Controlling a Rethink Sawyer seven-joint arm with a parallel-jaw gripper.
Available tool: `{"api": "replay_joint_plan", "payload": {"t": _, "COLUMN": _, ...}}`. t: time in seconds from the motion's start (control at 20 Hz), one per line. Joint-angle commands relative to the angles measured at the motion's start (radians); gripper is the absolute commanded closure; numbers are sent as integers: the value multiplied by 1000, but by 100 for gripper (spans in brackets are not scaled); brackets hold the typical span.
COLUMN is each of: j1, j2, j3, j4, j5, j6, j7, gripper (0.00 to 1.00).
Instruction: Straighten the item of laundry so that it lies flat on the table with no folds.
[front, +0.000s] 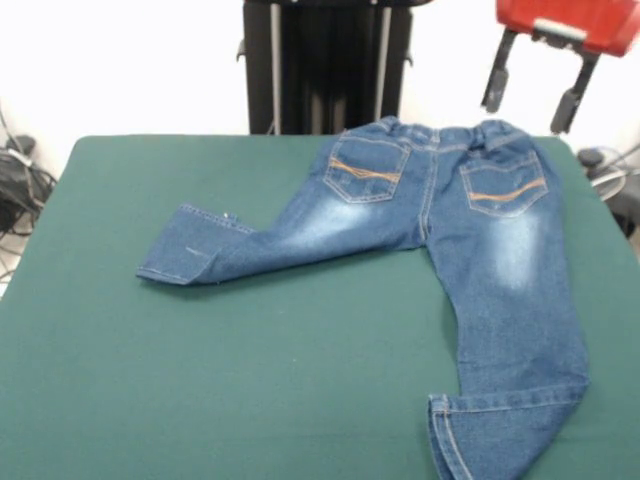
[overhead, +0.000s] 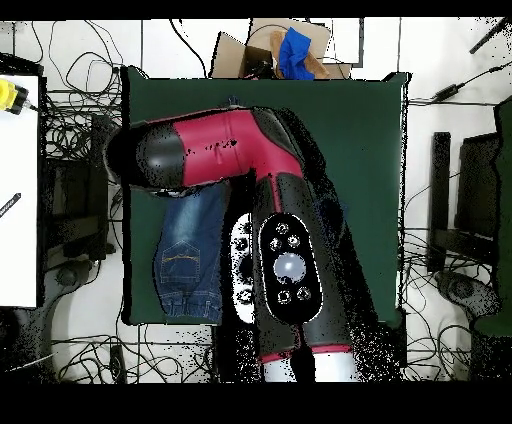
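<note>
Where cables (front: 22, 185) trail off your left edge, the green table (front: 250, 380) begins; jeans (front: 480, 240) lie back-pockets-up toward its right, one leg angled left, hem folded. Your gripper (front: 530, 90) hangs high above the right-hand leg, fingers spread, empty.

The jeans (front: 440, 230) lie on the table (front: 250, 370) — waistband at its far edge, legs spread apart.

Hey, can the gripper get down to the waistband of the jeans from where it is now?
Probably yes: the gripper hangs open high above the right-hand leg of the jeans, with nothing visible between them.
</note>
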Motion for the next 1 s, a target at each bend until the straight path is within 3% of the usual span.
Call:
{"api": "replay_joint_plan", "payload": {"t": 0.05, "j1": -93, "j2": 36, "j3": 8, "j4": 203, "j5": -114, "j6": -331, "j7": -105, "gripper": 0}}
{"api": "replay_joint_plan", "payload": {"t": 0.2, "j1": -122, "j2": 43, "j3": 21, "j4": 218, "j5": -126, "j6": -380, "j7": -132, "gripper": 0}}
{"api": "replay_joint_plan", "payload": {"t": 0.4, "j1": -307, "j2": 58, "j3": 170, "j4": 305, "j5": -85, "j6": -429, "j7": -301, "gripper": 0}}
{"api": "replay_joint_plan", "payload": {"t": 0.7, "j1": -556, "j2": 79, "j3": 314, "j4": 387, "j5": -109, "j6": -356, "j7": -528, "gripper": 0}}
{"api": "replay_joint_plan", "payload": {"t": 1.0, "j1": -700, "j2": 132, "j3": 384, "j4": 418, "j5": -143, "j6": -344, "j7": -657, "gripper": 0}}
